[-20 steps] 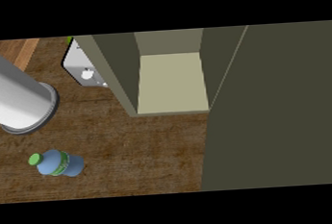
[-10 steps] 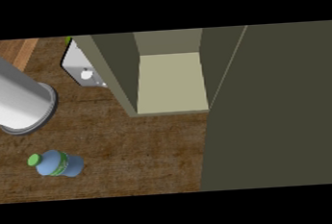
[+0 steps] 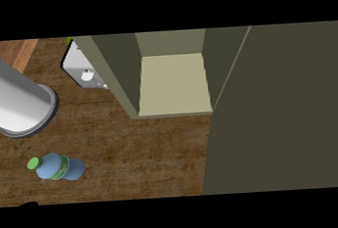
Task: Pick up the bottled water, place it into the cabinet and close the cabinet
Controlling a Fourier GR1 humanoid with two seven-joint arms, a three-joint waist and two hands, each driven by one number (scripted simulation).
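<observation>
The bottled water (image 3: 59, 167) stands upright on the wooden counter (image 3: 145, 156) at the lower left; it is blue with a green cap. The cabinet (image 3: 174, 84) stands open at the top centre, its pale floor bare. Its door (image 3: 280, 109) is swung out and fills the view's right side. A small black tip (image 3: 29, 204) shows at the lower edge, below and left of the bottle; it looks like part of my left hand. My right hand is out of sight.
A thick grey cylinder (image 3: 15, 98) slants in from the upper left and ends in a rim above the bottle. A white box with a round knob (image 3: 86, 74) sits against the cabinet's left wall.
A small black tip has come up at the lower left edge. The bottle, the cabinet and the door have not moved.
</observation>
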